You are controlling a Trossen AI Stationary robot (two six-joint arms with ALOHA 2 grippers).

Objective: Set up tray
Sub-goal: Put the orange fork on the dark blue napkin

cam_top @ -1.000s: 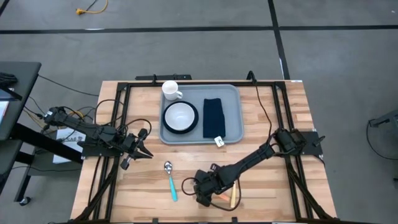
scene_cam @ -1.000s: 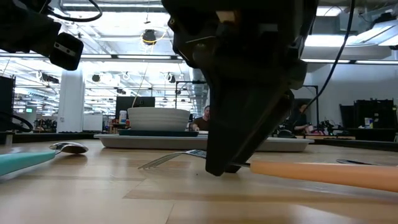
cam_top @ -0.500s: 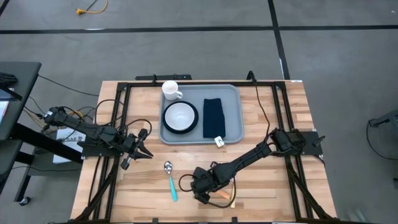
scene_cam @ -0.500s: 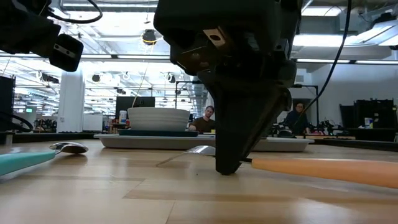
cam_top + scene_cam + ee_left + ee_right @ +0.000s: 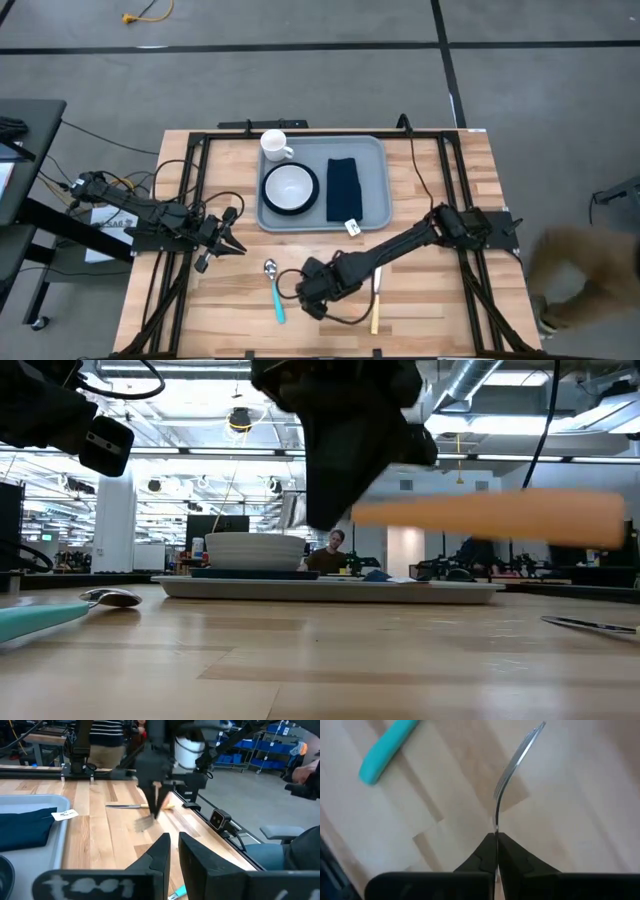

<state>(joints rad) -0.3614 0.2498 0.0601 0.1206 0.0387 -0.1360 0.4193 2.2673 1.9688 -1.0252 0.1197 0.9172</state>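
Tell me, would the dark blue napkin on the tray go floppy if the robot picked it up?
Probably floppy: the napkin looks like folded cloth lying flat on the tray. It likely weighs little and might unfold when lifted by one edge.

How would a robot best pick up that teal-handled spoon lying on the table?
Probably mid-handle on the teal-handled metal spoon, coming straight down with fingers across its narrow width: it lies flat on the wooden table, and the handle is its long, straight part.
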